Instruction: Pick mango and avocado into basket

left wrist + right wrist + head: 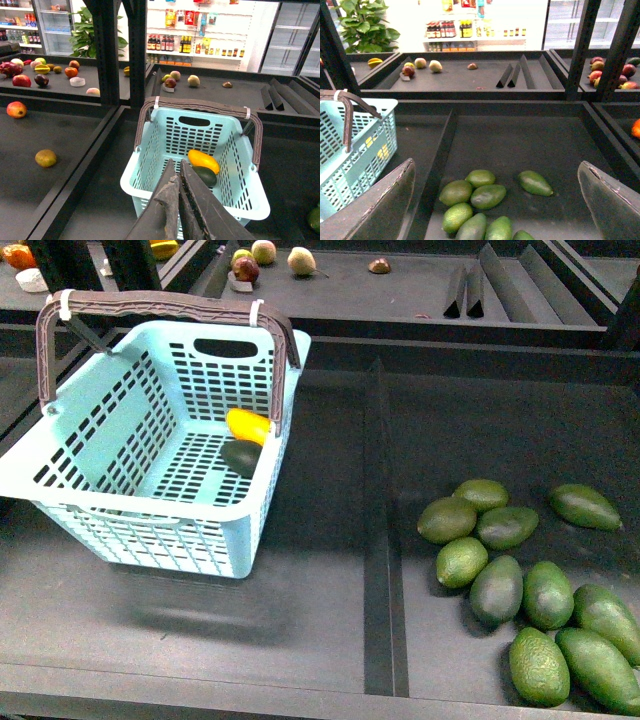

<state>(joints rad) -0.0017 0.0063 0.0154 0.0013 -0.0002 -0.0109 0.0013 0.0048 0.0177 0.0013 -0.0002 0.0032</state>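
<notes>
In the teal basket point(110, 430), at its far right corner, the mango point(248, 425) touches the avocado point(241, 456). The left gripper point(179, 172) is closed and empty; the right gripper point(495, 200) gapes wide.

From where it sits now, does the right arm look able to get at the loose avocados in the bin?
Probably yes: the right end effector is open above the loose avocados, with nothing between them.

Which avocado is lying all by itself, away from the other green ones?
The avocado farthest back on the right of the shelf. The other loose green avocados huddle touching in a bunch; this one has bare shelf all around it.
</notes>
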